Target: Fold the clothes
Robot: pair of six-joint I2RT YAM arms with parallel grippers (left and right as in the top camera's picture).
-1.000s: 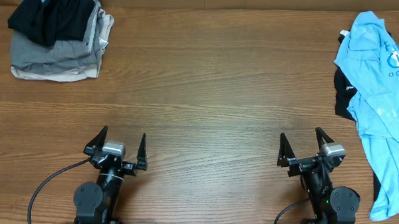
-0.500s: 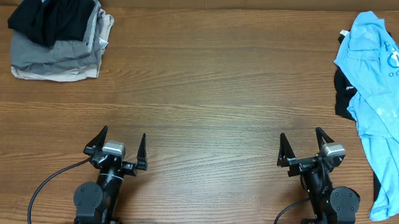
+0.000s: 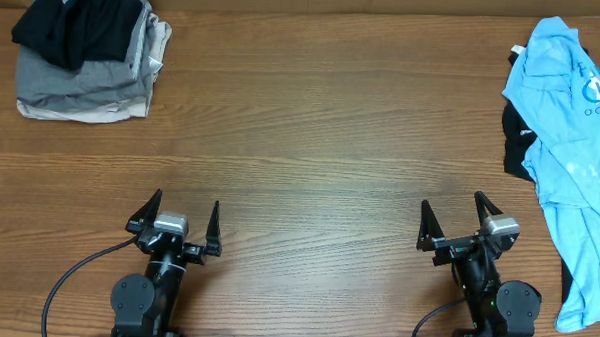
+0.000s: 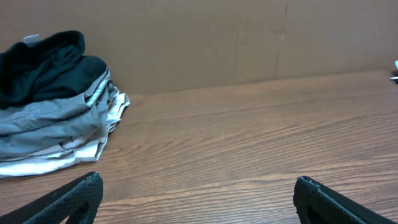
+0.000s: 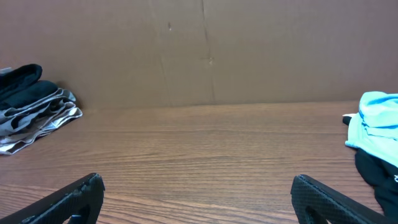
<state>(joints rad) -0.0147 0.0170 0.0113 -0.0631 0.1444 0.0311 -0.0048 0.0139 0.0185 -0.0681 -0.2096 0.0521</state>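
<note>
At the near edge of the table (image 3: 311, 139), the left end effector (image 3: 187, 207) and the right end effector (image 3: 452, 206) are both sitting released, jaws spread wide and grasping nothing. Along the right side, a light blue shirt (image 3: 566, 148) is lying crumpled over a black garment (image 3: 516, 136), well apart from both. In the far left corner, a stack of folded clothes (image 3: 83, 71) is resting, a black piece topmost.
</note>
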